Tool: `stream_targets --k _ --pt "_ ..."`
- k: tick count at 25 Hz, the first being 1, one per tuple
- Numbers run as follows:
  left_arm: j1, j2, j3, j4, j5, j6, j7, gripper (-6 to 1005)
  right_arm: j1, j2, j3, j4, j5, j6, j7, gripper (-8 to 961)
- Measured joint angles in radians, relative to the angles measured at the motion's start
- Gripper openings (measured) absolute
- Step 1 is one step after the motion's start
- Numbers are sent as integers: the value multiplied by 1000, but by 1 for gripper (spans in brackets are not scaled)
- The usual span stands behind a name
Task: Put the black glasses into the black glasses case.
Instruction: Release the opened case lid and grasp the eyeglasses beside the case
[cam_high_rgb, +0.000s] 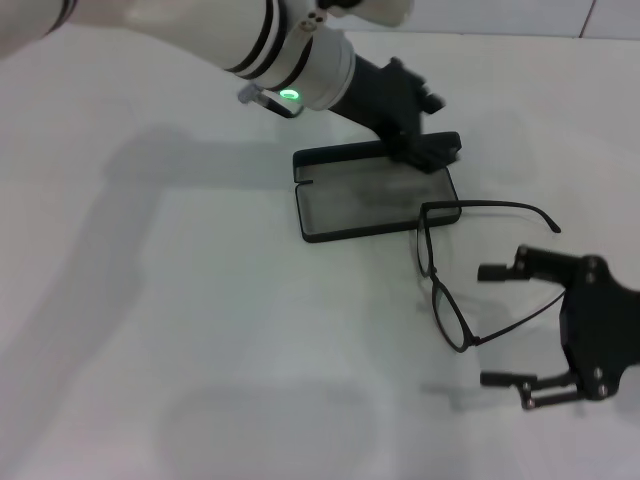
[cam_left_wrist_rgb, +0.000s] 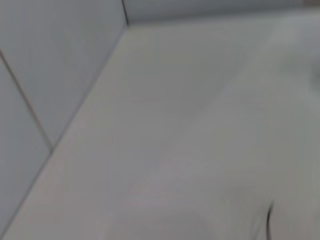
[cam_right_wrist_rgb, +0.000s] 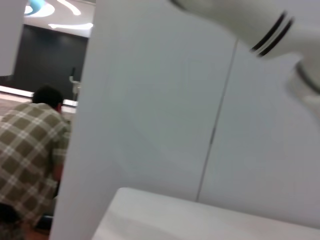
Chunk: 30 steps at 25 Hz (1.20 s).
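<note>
The black glasses case (cam_high_rgb: 375, 195) lies open on the white bench (cam_high_rgb: 180, 330), its grey lining bare with nothing inside. Its raised lid sits at the far edge, partly hidden by the left gripper (cam_high_rgb: 425, 145), whose black jaws rest at the lid's far right corner; they are opening.

The black glasses (cam_high_rgb: 450, 290) lie on the bench just beside the case's near right corner, temple arms unfolded, one arm crossing close to that corner. The right gripper (cam_high_rgb: 505, 325) is well above the bench to their right, jaws spread wide, one temple arm running between the fingertips (cam_high_rgb: 490, 271) without a visible touch.

The left wrist view shows only bare bench, wall and a thin dark tip at the bottom right. The right wrist view shows a wall panel, part of a white arm (cam_right_wrist_rgb: 270, 30) and a person in a plaid shirt (cam_right_wrist_rgb: 30, 155).
</note>
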Motion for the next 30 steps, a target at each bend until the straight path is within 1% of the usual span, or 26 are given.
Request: stream_targets --k 2,4,5,7,10,12,13,14,15,16,17,21,26,27,30 --pt "29 1 0 -3 -106 52 52 523 6 0 24 -1 4 0 1 872" --pt "72 3 0 -6 -222 123 118 618 12 -1 52 -11 4 2 3 873" --pt "104 3 0 -6 -294 163 156 666 16 -1 61 -21 5 6 4 873" --pt "159 4 0 -6 -418 219 211 688 21 -1 69 -53 5 22 12 873" --pt "277 2 -1 7 -645 267 289 720 33 -6 62 -166 -30 70 85 873" --pt "346 2 -1 30 -769 290 324 720 47 -8 54 -248 -94 84 143 873" --pt "372 3 -1 40 -809 297 336 720 59 -8 52 -290 -140 86 176 873" --pt "411 5 -1 50 -865 311 350 720 74 -8 51 -333 -194 87 210 873" --pt "436 5 -1 56 -896 322 356 720 89 -8 50 -357 -228 87 230 873" --pt "464 5 -1 56 -923 333 357 719 141 -6 51 -400 -324 90 270 873" --pt "488 5 -2 56 -945 345 358 719 141 -6 51 -400 -324 90 270 873" --pt "568 1 -2 63 -994 390 360 719 265 -6 35 -426 -480 92 312 873" --pt "659 0 -11 112 -1028 400 385 719 385 -5 -51 -470 -627 94 357 873" --pt "659 0 -11 112 -1028 400 385 718 409 -4 -77 -474 -649 96 359 873" --pt "686 -2 -12 137 -1030 397 410 718 460 -2 -163 -477 -683 105 360 873"
